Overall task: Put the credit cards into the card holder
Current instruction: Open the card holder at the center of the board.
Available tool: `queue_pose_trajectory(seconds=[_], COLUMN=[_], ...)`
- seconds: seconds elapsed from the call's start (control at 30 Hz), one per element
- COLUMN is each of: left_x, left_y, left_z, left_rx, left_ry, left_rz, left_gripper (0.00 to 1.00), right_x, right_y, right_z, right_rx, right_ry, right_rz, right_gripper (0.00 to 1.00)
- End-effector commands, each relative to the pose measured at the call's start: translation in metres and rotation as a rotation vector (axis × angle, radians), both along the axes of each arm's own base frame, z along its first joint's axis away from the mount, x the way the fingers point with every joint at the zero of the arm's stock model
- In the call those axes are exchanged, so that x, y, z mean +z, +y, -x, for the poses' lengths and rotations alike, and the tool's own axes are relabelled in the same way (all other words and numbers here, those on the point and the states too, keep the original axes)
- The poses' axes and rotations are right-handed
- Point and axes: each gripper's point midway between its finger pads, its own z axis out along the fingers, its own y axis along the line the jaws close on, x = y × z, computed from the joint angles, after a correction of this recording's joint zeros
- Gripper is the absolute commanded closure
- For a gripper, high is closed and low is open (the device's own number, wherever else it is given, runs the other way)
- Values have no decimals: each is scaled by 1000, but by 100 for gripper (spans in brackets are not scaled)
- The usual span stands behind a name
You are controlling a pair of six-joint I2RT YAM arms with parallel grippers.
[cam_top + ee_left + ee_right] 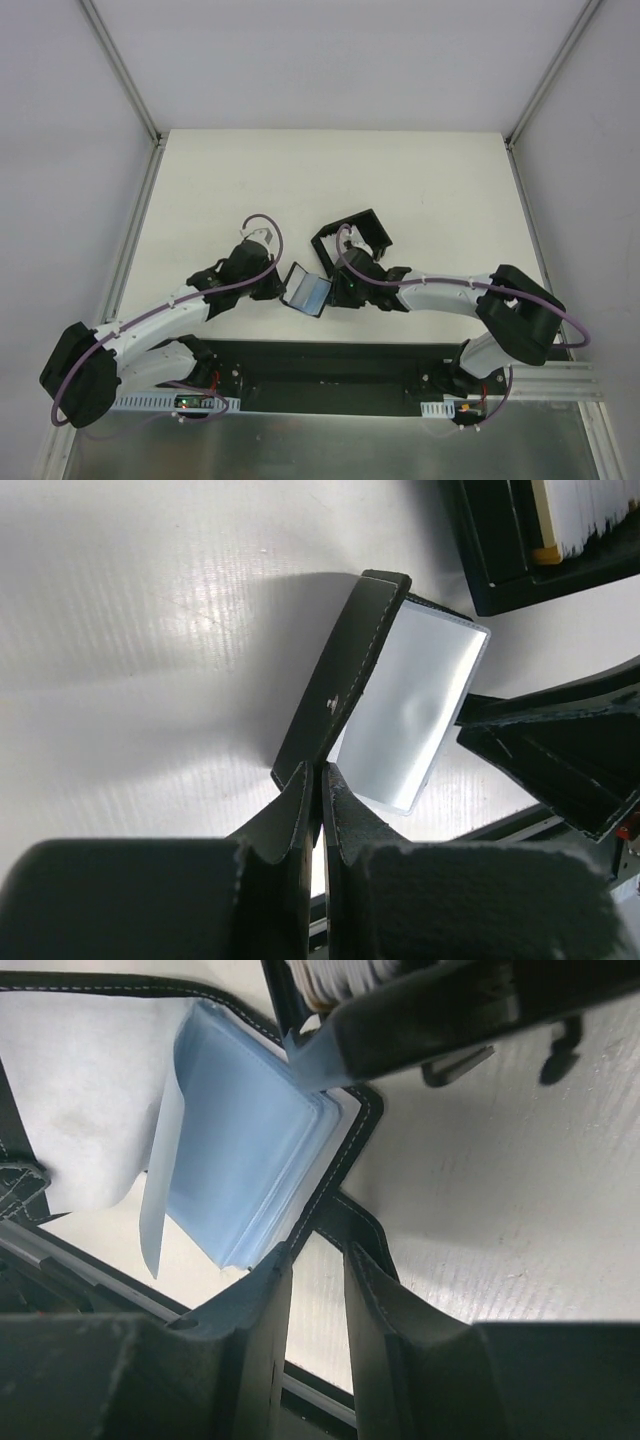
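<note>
The card holder [308, 290] stands open between my two grippers, black outside [340, 680] and bluish inside [250, 1150]. My left gripper [320, 770] is shut on the edge of its black left flap and holds that flap up. My right gripper [315, 1255] is open by a narrow gap at the clasp tab [350, 1228], with only table showing between the fingers. In the top view the left gripper [279, 288] and right gripper [336, 288] flank the holder. The credit cards [590, 508] stand as a pale stack in the black tray [510, 550], edges showing [340, 975].
The black walled tray [352, 235] sits just behind the card holder, close to the right wrist. A thin translucent sleeve [160, 1190] hangs loose from the holder's inside. White table [330, 170] stretches behind; a black base plate [330, 365] lies at the near edge.
</note>
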Motion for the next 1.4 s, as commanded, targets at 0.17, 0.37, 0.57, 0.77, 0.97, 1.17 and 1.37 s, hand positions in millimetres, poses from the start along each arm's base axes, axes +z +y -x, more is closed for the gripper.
queue_pose_trajectory(seconds=[0.17,0.37,0.57,0.77,0.97,1.17,1.37], left_x=[-24,-35,-29,-27,-26,-22,-19], left_y=[24,32,31,23,17,8,5], left_z=[14,19,14,12,8,6,0], left_rx=[35,61,42,14,0,-29,-34], left_ry=[68,100,74,64,43,15,-12], left_rz=[-94,-126,-134,-108,-80,-30,-6], left_gripper=[100,100,100,91,75,61,58], right_x=[-4,16,40,33,19,7,-1], right_y=[-5,8,27,40,53,50,42], right_z=[-7,-13,-21,-18,-10,-8,-7], right_rx=[23,73,104,126,160,151,138], right_ry=[-25,-81,-144,-123,-55,-26,-2], right_rz=[32,-18,-68,-71,-104,-89,-71], right_gripper=[70,66,64,63,62,63,64])
